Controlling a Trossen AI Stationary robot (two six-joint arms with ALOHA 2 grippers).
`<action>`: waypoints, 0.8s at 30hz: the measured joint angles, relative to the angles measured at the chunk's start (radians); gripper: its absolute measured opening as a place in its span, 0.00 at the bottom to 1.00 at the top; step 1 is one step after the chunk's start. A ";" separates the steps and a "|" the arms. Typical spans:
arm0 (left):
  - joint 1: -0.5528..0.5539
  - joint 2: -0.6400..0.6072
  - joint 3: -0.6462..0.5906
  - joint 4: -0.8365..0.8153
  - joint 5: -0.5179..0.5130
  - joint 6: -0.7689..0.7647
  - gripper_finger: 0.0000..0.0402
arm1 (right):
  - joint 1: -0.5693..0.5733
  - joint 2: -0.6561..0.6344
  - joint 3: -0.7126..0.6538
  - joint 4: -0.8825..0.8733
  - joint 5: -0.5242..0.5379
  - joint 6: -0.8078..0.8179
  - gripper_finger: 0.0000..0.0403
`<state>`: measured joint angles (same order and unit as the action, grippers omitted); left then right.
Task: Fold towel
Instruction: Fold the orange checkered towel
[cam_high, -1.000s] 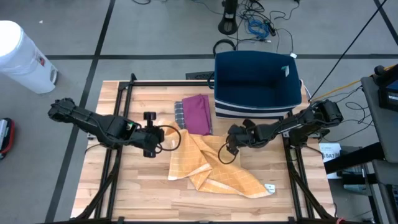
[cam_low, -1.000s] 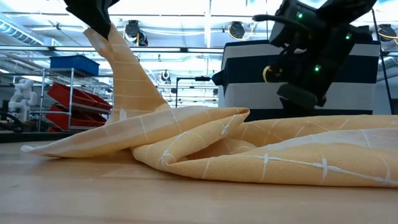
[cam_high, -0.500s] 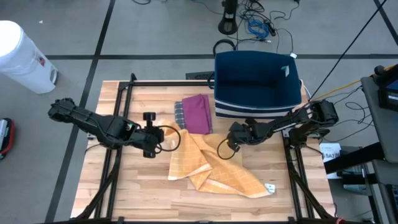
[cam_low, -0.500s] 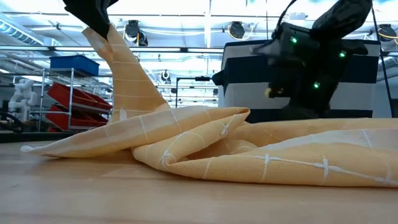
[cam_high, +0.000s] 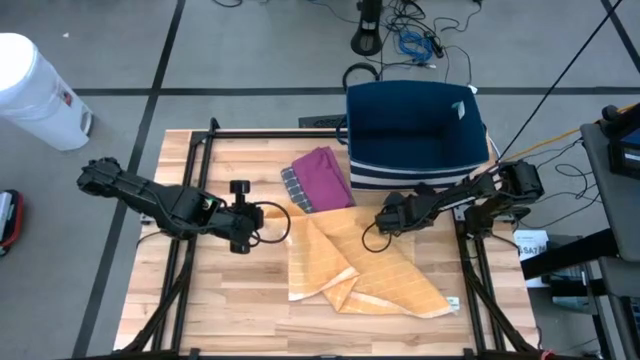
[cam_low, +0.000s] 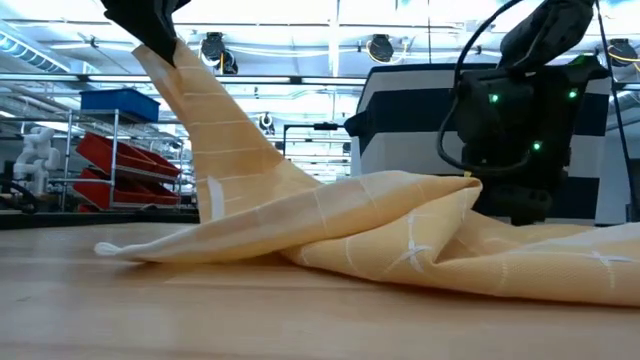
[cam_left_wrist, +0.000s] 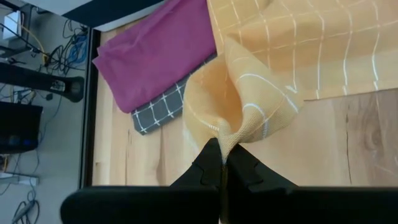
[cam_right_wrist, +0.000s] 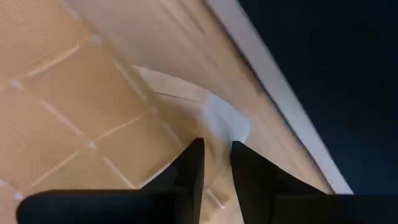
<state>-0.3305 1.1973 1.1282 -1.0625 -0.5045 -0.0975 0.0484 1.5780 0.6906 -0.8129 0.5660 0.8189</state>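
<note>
The wooden surface (cam_high: 220, 300) carries a navy bin (cam_high: 415, 135) at its back right. Just before it, the yellow checked towel (cam_high: 355, 270) lies rumpled beside a magenta cloth (cam_high: 322, 180). Left end effector (cam_high: 262, 224) is clamped on a lifted corner; right end effector (cam_high: 377, 228) is part open at the towel's edge.

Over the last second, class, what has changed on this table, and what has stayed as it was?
The right hand has moved, and the yellow towel with it, toward the right side of the table, so the cloth now lies farther right and flatter. The purple cloth has turned slightly. The left hand stays shut on its raised towel corner, and the blue bin is unmoved.
</note>
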 joint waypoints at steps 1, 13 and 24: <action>0.000 0.000 0.000 -0.002 0.000 0.000 0.00 | 0.006 -0.004 0.005 -0.010 0.012 0.008 0.16; 0.001 0.000 0.000 -0.019 0.000 0.000 0.00 | 0.189 -0.045 0.230 0.173 0.037 -0.298 0.25; 0.001 0.000 0.000 -0.020 0.000 0.000 0.00 | 0.357 0.101 0.312 0.825 -0.263 -0.523 0.44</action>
<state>-0.3298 1.1976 1.1282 -1.0824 -0.5045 -0.0978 0.4057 1.6795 1.0030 0.0124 0.3031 0.2963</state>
